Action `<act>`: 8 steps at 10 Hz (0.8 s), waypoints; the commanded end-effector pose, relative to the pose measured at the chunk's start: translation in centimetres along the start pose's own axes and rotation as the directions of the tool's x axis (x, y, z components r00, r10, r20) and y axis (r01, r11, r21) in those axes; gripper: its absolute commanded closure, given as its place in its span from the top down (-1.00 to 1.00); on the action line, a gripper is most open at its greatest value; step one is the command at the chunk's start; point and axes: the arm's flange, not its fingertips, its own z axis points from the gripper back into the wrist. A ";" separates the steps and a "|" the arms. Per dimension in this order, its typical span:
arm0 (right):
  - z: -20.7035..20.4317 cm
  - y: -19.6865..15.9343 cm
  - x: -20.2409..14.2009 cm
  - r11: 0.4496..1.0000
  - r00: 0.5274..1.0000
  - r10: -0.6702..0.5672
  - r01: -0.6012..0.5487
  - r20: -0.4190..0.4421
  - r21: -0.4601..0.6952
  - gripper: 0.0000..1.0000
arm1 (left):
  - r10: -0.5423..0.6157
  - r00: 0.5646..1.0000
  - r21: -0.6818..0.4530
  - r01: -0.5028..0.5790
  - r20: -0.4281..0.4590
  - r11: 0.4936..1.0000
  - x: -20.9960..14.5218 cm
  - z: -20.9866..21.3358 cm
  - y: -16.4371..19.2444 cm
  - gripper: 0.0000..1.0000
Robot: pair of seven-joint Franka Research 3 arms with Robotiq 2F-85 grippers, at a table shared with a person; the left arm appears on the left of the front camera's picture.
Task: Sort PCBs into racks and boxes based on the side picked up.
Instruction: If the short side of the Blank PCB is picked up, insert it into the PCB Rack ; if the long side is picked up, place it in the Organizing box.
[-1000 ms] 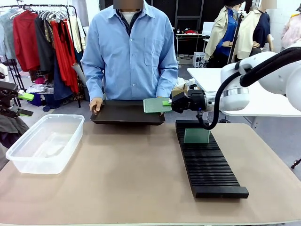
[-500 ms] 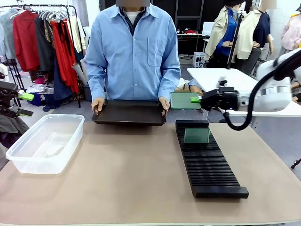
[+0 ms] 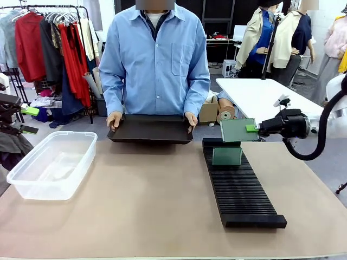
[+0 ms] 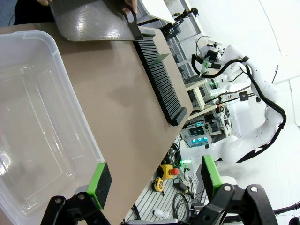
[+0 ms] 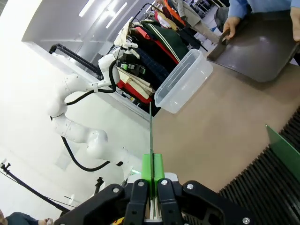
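The right tool (image 3: 254, 128) pinched a PCB (image 3: 237, 130) above the rack (image 3: 241, 187). The left tool (image 4: 152, 180) gaped wide beside the tub (image 4: 37, 126).

1. Lighting was bright and even, looked like overhead strip lights (image 5: 102, 6), with only soft, faint shadows on the table (image 3: 135, 200).
2. The tray (image 4: 93, 21) had a whitish sheen in the left wrist view.
3. Both wrist views were pretty warped at the edges, with blown-out white walls.
4. The front view was sharp.

A clothes rail (image 3: 49, 32) and a white table (image 3: 260, 95) stand behind.
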 end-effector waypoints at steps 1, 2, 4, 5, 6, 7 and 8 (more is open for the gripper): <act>1.2 0.7 -2.1 0.997 0.997 0.076 -0.076 0.032 0.005 -1.00 | -0.003 1.000 0.006 0.003 -0.002 1.000 -0.1 0.0 -0.1 1.00; 1.6 0.4 -2.8 0.989 0.988 0.145 -0.146 0.055 0.005 -1.00 | -0.003 1.000 0.006 0.003 -0.002 1.000 -0.1 0.0 -0.1 1.00; 1.6 -0.1 -3.8 0.958 0.958 0.285 -0.285 0.023 -0.010 -1.00 | -0.003 1.000 0.006 0.003 -0.002 1.000 -0.1 0.0 -0.1 1.00; 1.5 -0.2 -4.2 0.950 0.950 0.311 -0.311 0.018 0.001 -1.00 | -0.003 1.000 0.006 0.003 -0.002 1.000 -0.1 0.0 -0.1 1.00; 1.3 -0.5 -4.6 0.935 0.935 0.352 -0.353 0.040 0.024 -1.00 | -0.003 1.000 0.006 0.003 -0.002 1.000 -0.1 0.0 -0.1 1.00; 1.3 -0.7 -5.1 0.920 0.920 0.390 -0.391 0.051 0.027 -1.00 | -0.003 1.000 0.006 0.003 -0.002 1.000 -0.1 0.0 -0.1 1.00; 1.2 -1.0 -5.8 0.909 0.908 0.414 -0.416 0.062 0.031 -1.00 | -0.003 1.000 0.006 0.003 -0.002 1.000 -0.1 0.0 -0.1 1.00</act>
